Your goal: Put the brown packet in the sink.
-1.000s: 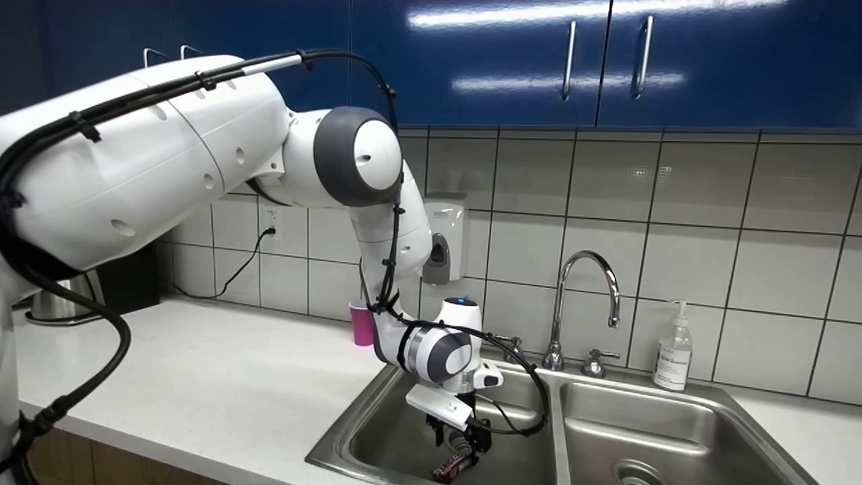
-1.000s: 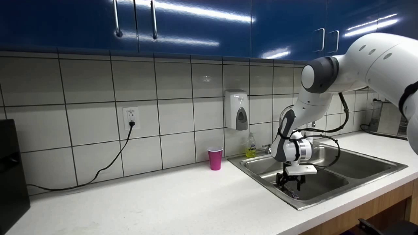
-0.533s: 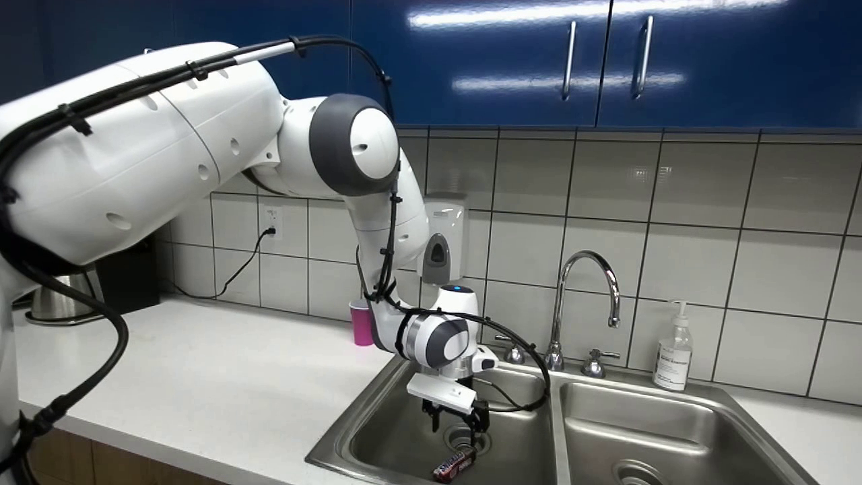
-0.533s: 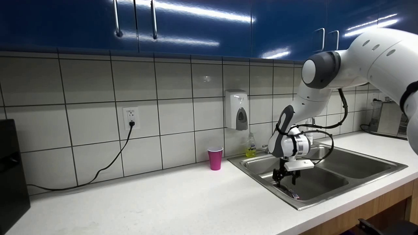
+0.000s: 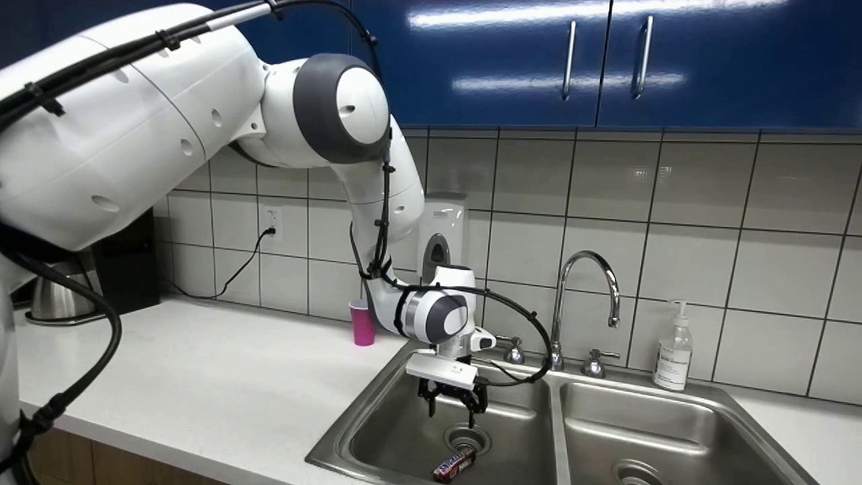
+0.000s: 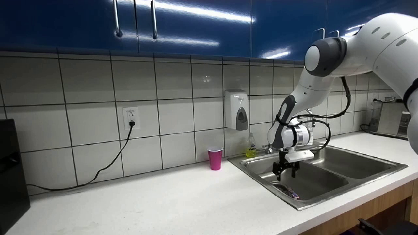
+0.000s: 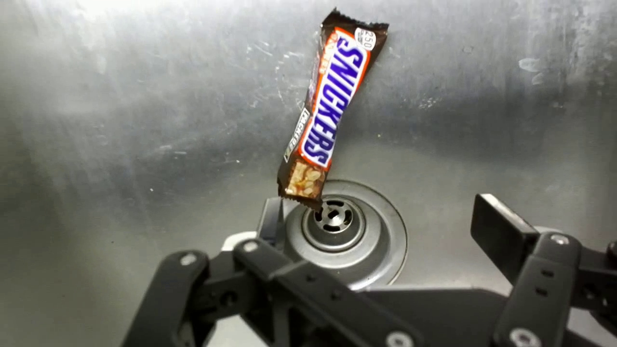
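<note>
The brown packet, a Snickers wrapper (image 7: 332,96), lies on the floor of the sink's left basin, one end over the edge of the round drain (image 7: 334,217). It also shows in both exterior views (image 5: 454,465) (image 6: 294,194). The sink (image 5: 559,431) is a steel double basin, also seen in an exterior view (image 6: 352,189) and the wrist view (image 7: 144,120). My gripper (image 5: 451,416) is open and empty, hanging above the packet and drain, apart from them. Its wide-spread fingers show in the wrist view (image 7: 378,212) and in an exterior view (image 6: 286,177).
A curved chrome faucet (image 5: 589,259) and handles stand behind the basins. A pump bottle (image 5: 673,357) is at the sink's back right. A pink cup (image 6: 215,159) and a yellow soap bottle (image 6: 250,147) stand by the sink's back corner. Blue cabinets (image 5: 471,60) hang above.
My gripper, which was down around the packet a second ago, has risen straight up and away from it. The packet stays on the basin floor.
</note>
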`<state>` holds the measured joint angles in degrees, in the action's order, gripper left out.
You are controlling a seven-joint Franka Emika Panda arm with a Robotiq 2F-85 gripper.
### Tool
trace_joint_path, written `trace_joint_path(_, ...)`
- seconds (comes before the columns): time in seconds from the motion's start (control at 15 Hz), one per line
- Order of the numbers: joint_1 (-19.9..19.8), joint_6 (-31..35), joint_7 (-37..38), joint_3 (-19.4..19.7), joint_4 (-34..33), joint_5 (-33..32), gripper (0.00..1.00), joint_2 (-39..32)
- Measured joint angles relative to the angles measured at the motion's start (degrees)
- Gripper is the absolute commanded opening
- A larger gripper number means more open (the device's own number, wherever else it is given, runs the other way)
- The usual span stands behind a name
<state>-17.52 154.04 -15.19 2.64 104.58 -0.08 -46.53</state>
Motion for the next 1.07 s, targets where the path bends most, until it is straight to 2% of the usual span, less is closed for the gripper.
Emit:
trace_joint_path(0.47,2.7,-4.8,0.0,1.2,10.2,-1.6,1.00,10.2)
trace_joint_path(1.07,5.9,-3.6,0.9,3.9,29.8,-4.9,1.00,25.7)
